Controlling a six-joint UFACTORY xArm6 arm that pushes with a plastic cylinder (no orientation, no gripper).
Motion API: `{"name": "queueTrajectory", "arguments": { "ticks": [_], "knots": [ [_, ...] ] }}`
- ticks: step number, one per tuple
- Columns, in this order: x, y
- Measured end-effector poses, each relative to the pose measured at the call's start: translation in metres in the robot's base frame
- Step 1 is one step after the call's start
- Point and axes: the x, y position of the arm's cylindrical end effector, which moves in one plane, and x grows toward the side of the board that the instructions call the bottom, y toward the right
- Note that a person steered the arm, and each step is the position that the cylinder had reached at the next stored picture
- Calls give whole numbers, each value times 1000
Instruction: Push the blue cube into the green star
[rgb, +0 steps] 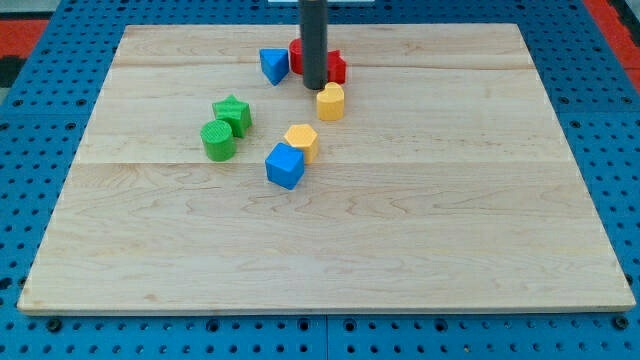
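The blue cube (285, 165) sits near the board's middle, touching a yellow block (301, 141) at its upper right. The green star (232, 113) lies up and to the left of the cube, with a gap between them. A green cylinder (218, 140) touches the star at its lower left. My rod comes down from the view's top, and my tip (315, 86) rests near the board's top middle, well above the blue cube, just left of a second yellow block (331, 101).
A blue triangular block (273, 65) lies left of the rod. Red blocks (334, 66) sit behind the rod, partly hidden. The wooden board (450, 200) lies on a blue perforated table (610, 120).
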Motion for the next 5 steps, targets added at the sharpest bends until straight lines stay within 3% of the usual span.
{"name": "queueTrajectory", "arguments": {
  "ticks": [3,5],
  "knots": [
    [162,48],
    [171,-55]
  ]
}}
